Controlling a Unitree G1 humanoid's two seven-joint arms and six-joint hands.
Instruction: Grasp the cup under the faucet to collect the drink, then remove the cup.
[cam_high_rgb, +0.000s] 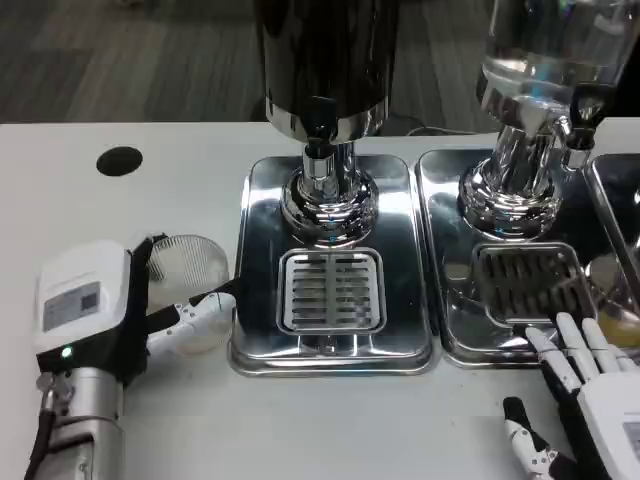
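Observation:
A clear plastic cup (190, 262) stands upright on the white table, left of the middle dispenser's tray. My left hand (100, 305) holds it, with fingers (200, 313) wrapped around its near side. The middle dispenser's faucet (320, 120) hangs above the drip grate (331, 290), and nothing stands on that grate. My right hand (590, 390) rests at the front right with its fingers spread over the edge of the right tray, holding nothing.
A second dispenser (525, 120) with a clear tank stands on the right tray (450, 300). A round black hole (120, 161) sits in the table at the back left. The steel middle tray (255, 340) has a raised rim.

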